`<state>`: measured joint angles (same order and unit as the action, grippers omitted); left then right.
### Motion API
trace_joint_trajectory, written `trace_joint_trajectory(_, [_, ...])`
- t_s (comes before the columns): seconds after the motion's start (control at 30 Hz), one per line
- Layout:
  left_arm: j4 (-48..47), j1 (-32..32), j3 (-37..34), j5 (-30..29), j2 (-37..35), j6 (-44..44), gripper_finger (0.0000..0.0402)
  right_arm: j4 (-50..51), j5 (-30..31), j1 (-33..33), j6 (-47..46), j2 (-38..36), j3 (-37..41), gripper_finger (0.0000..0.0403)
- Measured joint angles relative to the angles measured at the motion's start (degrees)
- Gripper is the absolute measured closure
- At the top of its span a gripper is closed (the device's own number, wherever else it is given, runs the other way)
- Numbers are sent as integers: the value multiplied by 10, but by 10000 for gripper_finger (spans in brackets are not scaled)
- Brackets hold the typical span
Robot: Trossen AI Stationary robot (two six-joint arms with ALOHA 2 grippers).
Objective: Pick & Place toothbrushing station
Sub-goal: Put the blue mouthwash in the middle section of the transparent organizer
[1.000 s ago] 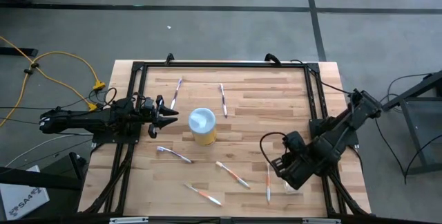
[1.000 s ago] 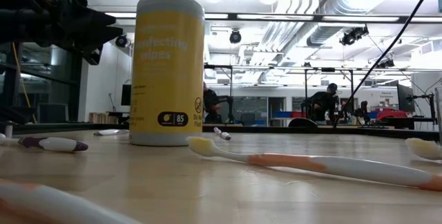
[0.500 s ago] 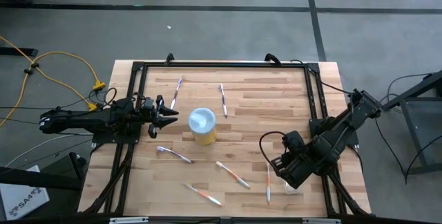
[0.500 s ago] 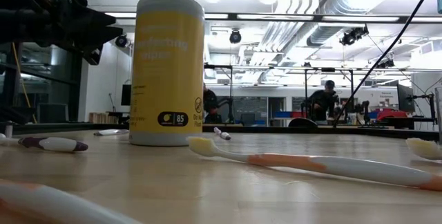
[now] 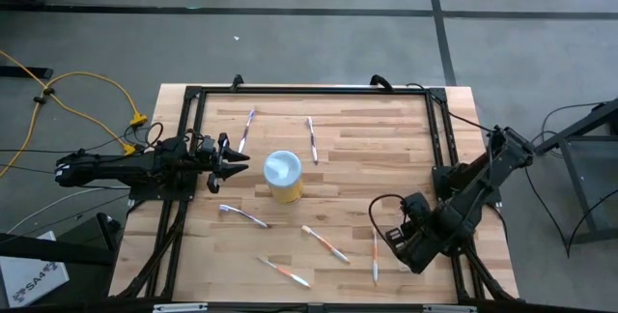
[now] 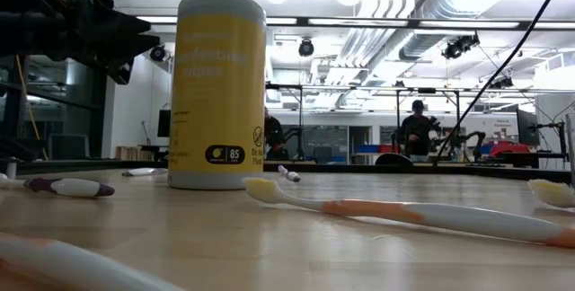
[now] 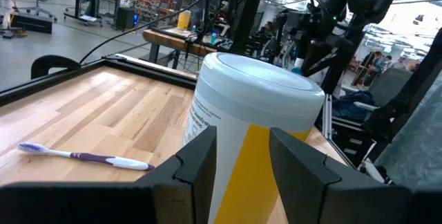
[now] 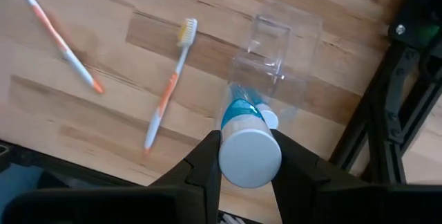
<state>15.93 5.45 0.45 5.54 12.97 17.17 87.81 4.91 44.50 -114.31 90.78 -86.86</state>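
Observation:
My right gripper (image 8: 248, 160) is shut on a small teal-and-white bottle (image 8: 243, 124), held over the clear plastic holder cup (image 8: 280, 48) near the table's right front corner. A second small white-capped bottle (image 8: 270, 119) shows just behind it. In the high view the right gripper (image 5: 404, 241) hides the cup. Several toothbrushes lie flat on the wood, among them orange-handled ones (image 5: 325, 243) (image 5: 376, 255) (image 8: 168, 89) and a purple one (image 5: 243, 216). My left gripper (image 5: 232, 163) is open and empty, left of a yellow wipes canister (image 5: 283, 176). My right gripper pinches the bottle between its two fingers (image 8: 207, 165) at the bottle's white round end (image 8: 250, 156), which faces the wrist camera. The fingers point down at the table from above. The bottle's teal part (image 8: 238, 110) points down toward the cup; whether it touches the cup I cannot tell.
The yellow canister (image 6: 220, 89) stands upright mid-table, right in front of my left gripper (image 7: 242, 175). A black frame (image 5: 439, 139) runs around the tabletop. Two toothbrushes (image 5: 247, 129) (image 5: 312, 139) lie near the far edge. People show in the room beyond the table.
My right gripper has moved a little toward the table's near edge and right edge, still holding the bottle.

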Motion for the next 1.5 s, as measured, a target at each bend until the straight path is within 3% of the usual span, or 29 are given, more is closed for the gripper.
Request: trace_joint_trajectory(1.5, [0, 0, 0, 0, 0, 0, 271, -178, -22, 1, -55, 0, 165, 311])
